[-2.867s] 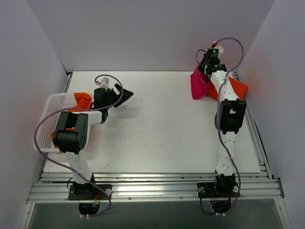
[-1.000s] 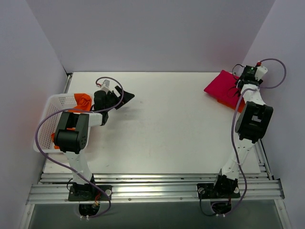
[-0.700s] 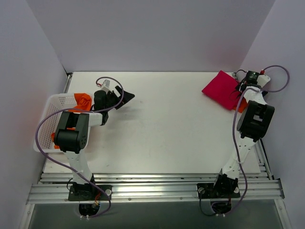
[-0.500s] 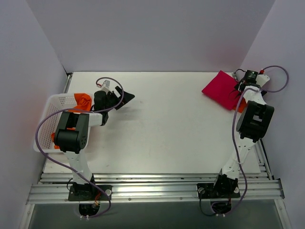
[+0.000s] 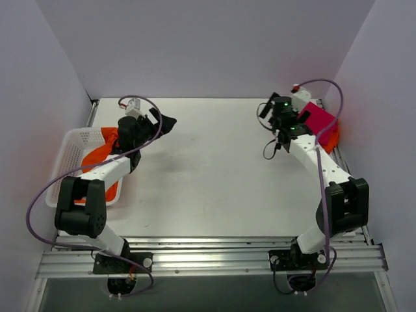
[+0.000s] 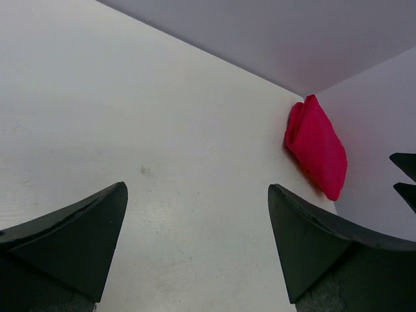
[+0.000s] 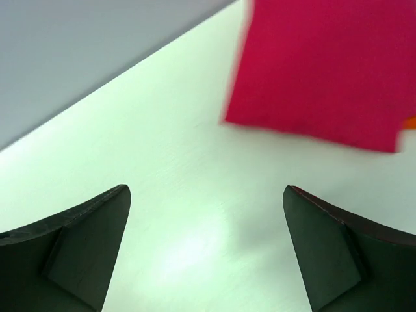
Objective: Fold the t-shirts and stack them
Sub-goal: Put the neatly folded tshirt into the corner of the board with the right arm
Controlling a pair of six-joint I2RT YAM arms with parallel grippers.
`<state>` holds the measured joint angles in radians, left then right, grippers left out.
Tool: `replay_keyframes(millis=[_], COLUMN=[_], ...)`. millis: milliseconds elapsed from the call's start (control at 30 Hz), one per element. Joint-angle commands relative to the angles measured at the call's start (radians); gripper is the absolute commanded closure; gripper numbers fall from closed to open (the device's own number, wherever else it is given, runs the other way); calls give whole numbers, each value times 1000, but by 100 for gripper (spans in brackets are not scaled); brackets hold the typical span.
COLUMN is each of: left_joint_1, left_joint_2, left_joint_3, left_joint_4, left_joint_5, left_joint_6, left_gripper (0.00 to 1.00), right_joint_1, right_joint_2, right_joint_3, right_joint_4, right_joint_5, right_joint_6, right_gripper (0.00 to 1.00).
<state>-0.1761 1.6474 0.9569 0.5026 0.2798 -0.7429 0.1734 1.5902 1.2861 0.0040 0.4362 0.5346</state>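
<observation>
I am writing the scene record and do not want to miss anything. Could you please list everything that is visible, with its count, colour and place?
crimson t-shirt: one, pink-red, folded, far right corner of the table, lying on an orange one
orange t-shirt: one, orange, under the crimson one, only its edge shows
orange cloth: count unclear, orange, crumpled in the basket
basket: one, white mesh, left edge of the table
table: one, white
left arm: one, white and black, beside the basket, jaws open, holding nothing
right arm: one, white and black, near the crimson t-shirt, jaws open, holding nothing

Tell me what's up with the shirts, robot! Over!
Open and empty: left gripper, right gripper. Folded red shirt on orange shirt, far right. In basket: loose orange shirt. Nothing blocking.
</observation>
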Motion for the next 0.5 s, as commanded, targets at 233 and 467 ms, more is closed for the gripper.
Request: replay_keyframes(millis=[233,467], left_joint_1=[-244,-302], left_joint_2=[-456,-643], left_joint_3=[-61,-151], left_joint_4=[-430,-575], left_joint_5=[-582,-726], left_joint_6=[244,232], left_gripper=[5,5], right_joint_1=[621,851], right_joint_2=[-142,-185], right_joint_3=[-202,-218], right_joint_4=[4,-65], right_joint_5=[280,404], right_joint_6=[60,84], right_gripper=[0,0])
